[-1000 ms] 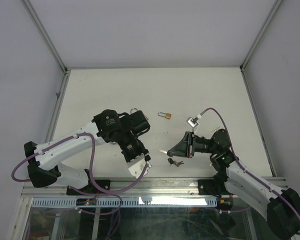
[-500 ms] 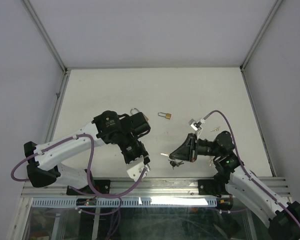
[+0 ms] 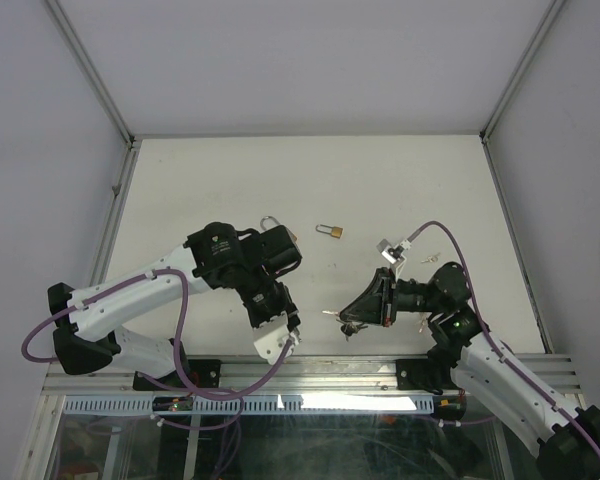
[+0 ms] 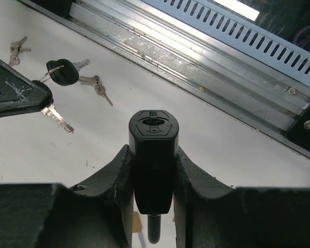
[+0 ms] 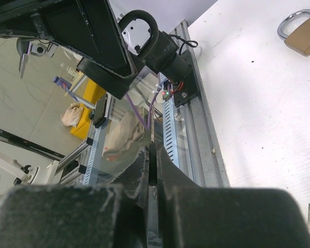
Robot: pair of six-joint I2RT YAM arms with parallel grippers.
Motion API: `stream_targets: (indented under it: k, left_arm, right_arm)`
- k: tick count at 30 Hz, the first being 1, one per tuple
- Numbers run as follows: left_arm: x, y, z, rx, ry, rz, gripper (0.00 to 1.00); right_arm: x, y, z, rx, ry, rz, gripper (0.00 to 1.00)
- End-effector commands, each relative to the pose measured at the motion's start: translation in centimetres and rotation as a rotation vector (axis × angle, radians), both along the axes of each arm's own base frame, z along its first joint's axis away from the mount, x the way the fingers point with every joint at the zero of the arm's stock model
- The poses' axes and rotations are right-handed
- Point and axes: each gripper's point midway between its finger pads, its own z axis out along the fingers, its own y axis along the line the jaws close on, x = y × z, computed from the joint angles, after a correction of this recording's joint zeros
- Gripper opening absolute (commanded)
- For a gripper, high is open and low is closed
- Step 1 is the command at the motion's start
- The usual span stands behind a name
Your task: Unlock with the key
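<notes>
**Key carried level, still apart from the lock**

Your right gripper [image 3: 352,311] has slid down the frame toward the near rail [image 4: 232,67], clenched on the key [image 4: 59,118]. I judge the approach under way, with nothing inserted yet. Your left gripper [image 4: 154,161] grasps the black padlock [image 4: 153,132] at lower centre of its wrist view. The blade juts from the right jaws at mid-left, apart from the keyhole, which faces the rail.

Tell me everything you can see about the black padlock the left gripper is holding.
The black padlock has a rounded, plastic-looking body with a keyhole in its end face, and nothing is inserted in it. The left gripper clamps its sides; nothing else touches it. The keyhole end points toward the table's near rail. In the wrist view a black shackle sticks out the far side.
</notes>
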Motion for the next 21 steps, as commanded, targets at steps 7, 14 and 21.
stream_targets:
  k: [7, 14, 21]
  left_arm:
    - [-0.3, -0.9, 1.9, -0.118, -0.035, -0.020, 0.00]
    - [-0.1, -1.0, 1.8, -0.115, -0.034, 0.005, 0.00]
    - [0.8, -1.4, 1.6, -0.134, -0.061, 0.075, 0.00]
  right_arm:
    - [-0.4, 0.1, 3.0, 0.052, -0.089, 0.027, 0.00]
    - [-0.4, 0.0, 3.0, 0.053, -0.082, 0.024, 0.00]
    - [-0.3, 0.0, 3.4, 0.054, -0.076, 0.016, 0.00]
